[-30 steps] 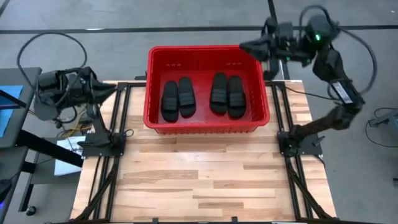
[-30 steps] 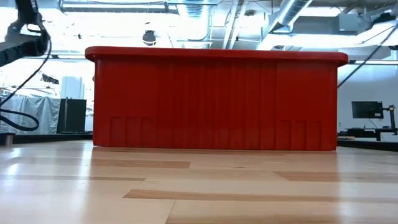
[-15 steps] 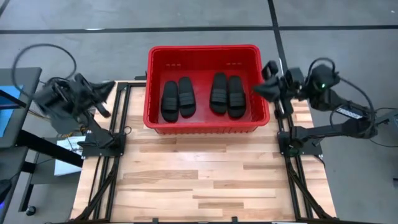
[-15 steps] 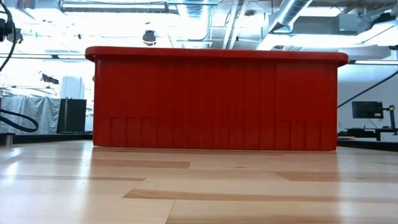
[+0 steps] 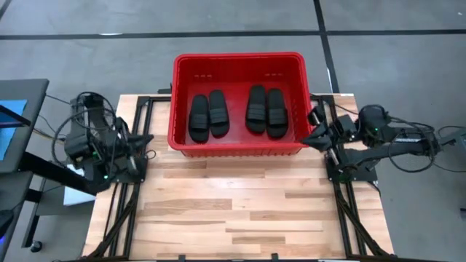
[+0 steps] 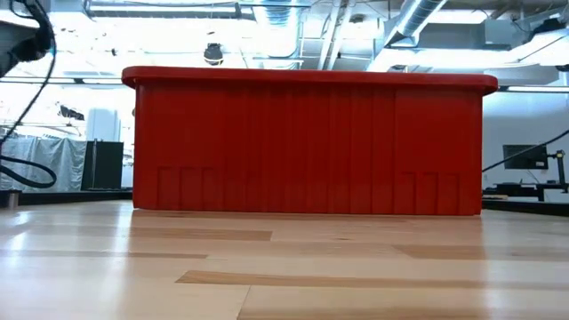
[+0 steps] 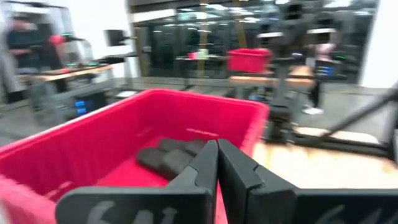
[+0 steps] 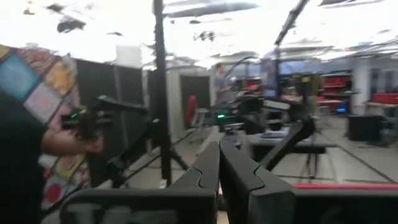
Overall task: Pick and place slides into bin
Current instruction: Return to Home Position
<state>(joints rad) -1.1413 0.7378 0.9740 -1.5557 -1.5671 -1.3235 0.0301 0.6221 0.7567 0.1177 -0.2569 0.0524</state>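
Holding the left pincer (image 5: 143,138) beside the bin's (image 5: 237,57) near left corner and the right pincer (image 5: 309,137) beside its near right, both closed tight on nothing, and finding four slides (image 5: 209,114) paired inside the bin, probably light, bendy foam, best gripping by the strap.

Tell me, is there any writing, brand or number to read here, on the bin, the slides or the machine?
No text can be read in any view.
The bin: plain red, no label.
The slides: plain black, no brand shows.
The left pincer: faint raised marks near its base, too blurred to read.
The monitor in the room behind: too small, nothing legible.
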